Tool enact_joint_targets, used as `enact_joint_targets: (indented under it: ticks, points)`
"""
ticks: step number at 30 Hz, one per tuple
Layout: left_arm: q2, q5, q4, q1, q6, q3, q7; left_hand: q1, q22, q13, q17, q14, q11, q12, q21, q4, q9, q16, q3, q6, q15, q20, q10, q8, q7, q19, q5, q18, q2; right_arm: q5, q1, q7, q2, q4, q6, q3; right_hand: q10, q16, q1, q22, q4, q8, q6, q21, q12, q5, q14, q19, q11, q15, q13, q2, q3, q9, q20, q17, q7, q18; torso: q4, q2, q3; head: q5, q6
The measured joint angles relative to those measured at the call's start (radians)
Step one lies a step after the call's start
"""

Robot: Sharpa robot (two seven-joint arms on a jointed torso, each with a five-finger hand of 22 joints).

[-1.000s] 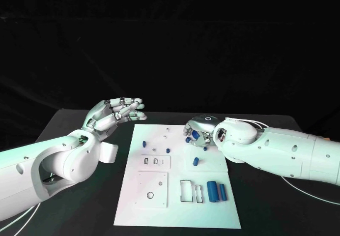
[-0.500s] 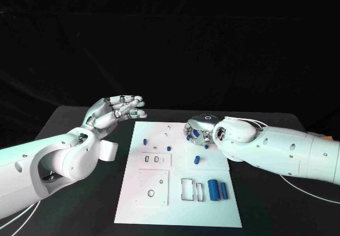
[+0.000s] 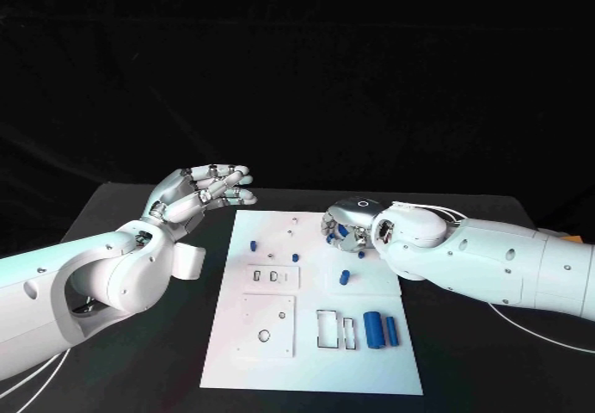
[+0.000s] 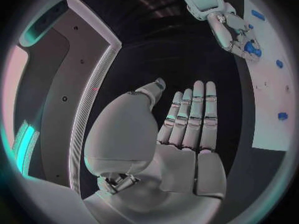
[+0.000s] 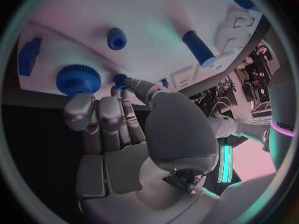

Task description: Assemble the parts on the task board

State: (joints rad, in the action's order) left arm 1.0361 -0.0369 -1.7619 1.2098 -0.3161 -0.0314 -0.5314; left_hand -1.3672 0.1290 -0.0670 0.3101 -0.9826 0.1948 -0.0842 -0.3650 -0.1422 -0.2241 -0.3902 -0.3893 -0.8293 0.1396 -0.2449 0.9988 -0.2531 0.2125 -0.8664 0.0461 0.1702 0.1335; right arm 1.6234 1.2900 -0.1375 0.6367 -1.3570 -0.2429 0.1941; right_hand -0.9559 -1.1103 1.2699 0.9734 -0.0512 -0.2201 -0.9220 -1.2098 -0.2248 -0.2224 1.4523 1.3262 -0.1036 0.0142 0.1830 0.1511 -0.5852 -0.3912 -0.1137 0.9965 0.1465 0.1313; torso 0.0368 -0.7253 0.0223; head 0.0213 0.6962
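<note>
1. The right hand (image 3: 348, 231) is seen low over the far right corner of the task board (image 3: 313, 361), and over the last second it has barely shifted, only edged a touch further away along that corner.
2. In the right wrist view its fingers (image 5: 102, 115) are curled in beside a blue toothed knob (image 5: 78, 79); the fingertips sit right at the knob's rim, but whether the knob is actually gripped cannot be told.
3. A small blue cap-like part (image 5: 116, 38) and a long blue peg (image 5: 198, 47) are spotted just beyond those fingertips, both untouched.
4. The left hand (image 3: 199, 194) is held raised, off the far-left corner of the board, palm up; it has stayed put for the whole second.
5. In the left wrist view its fingers (image 4: 193, 115) are stretched out straight and side by side, released, nothing carried.
6. Nearer the robot than the right hand, a short blue peg (image 3: 345, 277) and two blue cylinders (image 3: 381, 331) are left lying on the board beside a rectangular slot; small blue studs (image 3: 253, 249) lie between the two hands.
7. So little movement suggests fine work at the knob is being done: most parts look unplaced, so the assembly is judged to be at an early stage.
</note>
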Motion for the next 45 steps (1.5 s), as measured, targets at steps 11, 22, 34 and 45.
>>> enact_joint_targets:
  ticks: [11, 22, 34, 45]
  points:
    - [0.0, 0.001, -0.001, 0.001, 0.003, 0.0, 0.004, 0.0, -0.001, 0.0, 0.001, 0.0, 0.0, 0.0, 0.0, 0.0, 0.0, 0.0, 0.0, 0.0, 0.0, 0.0, 0.0, 0.0, 0.0, 0.0, 0.0, 0.0, 0.0, 0.006, -0.001, -0.01, -0.005, 0.007, -0.001, 0.0, -0.038, -0.036, 0.024, 0.053, -0.01, -0.039, -0.04, -0.037, -0.031, 0.065, 0.011, 0.019, 0.009, -0.011, -0.013, -0.032, -0.046, -0.032, 0.01, 0.026, -0.011, -0.016, -0.0004, -0.002, -0.0002, -0.003, 0.01]
    - [0.001, 0.002, -0.001, 0.002, 0.004, 0.0, 0.008, 0.0, -0.001, 0.0, 0.001, 0.0, 0.0, 0.0, 0.0, -0.003, 0.0, 0.0, 0.003, 0.0, 0.0, 0.0, 0.0, 0.0, 0.0, 0.0, 0.0, 0.0, 0.0, 0.034, -0.002, -0.038, -0.009, 0.008, -0.019, 0.0, -0.039, -0.036, 0.037, 0.062, -0.032, -0.051, -0.047, -0.038, -0.046, 0.078, 0.011, 0.019, 0.011, -0.011, -0.013, -0.045, -0.073, -0.051, 0.01, 0.022, -0.011, -0.016, 0.0, -0.001, 0.0006, -0.001, 0.013]
    - [0.0, 0.003, 0.0, 0.002, 0.006, 0.0, 0.012, 0.004, -0.001, 0.0, 0.002, 0.0, 0.0, 0.0, 0.0, -0.003, 0.0, 0.0, 0.003, 0.0, 0.0, 0.0, 0.0, 0.0, 0.0, 0.0, 0.0, 0.0, -0.004, 0.062, -0.001, -0.061, -0.013, -0.013, -0.076, 0.0, -0.042, -0.044, 0.038, 0.077, -0.038, -0.055, -0.047, -0.049, -0.048, 0.07, 0.011, 0.022, 0.008, -0.011, -0.015, -0.046, -0.079, -0.056, 0.013, 0.03, -0.011, -0.016, -0.0011, 0.0, 0.0012, -0.003, 0.004]
    - [-0.001, 0.004, 0.002, 0.003, 0.007, 0.0, 0.013, 0.004, -0.002, 0.0, 0.003, 0.0, 0.004, 0.0, 0.0, -0.003, 0.0, 0.0, 0.003, 0.0, 0.0, 0.0, -0.004, 0.0, 0.0, 0.0, 0.0, 0.0, -0.004, 0.075, 0.011, -0.073, -0.069, 0.027, -0.132, -0.003, -0.042, -0.048, 0.038, 0.083, -0.04, -0.055, -0.043, -0.053, -0.049, 0.07, 0.011, 0.022, 0.008, -0.011, -0.016, -0.046, -0.081, -0.059, 0.013, 0.032, -0.008, -0.016, 0.0024, -0.002, 0.0018, -0.008, -0.016]
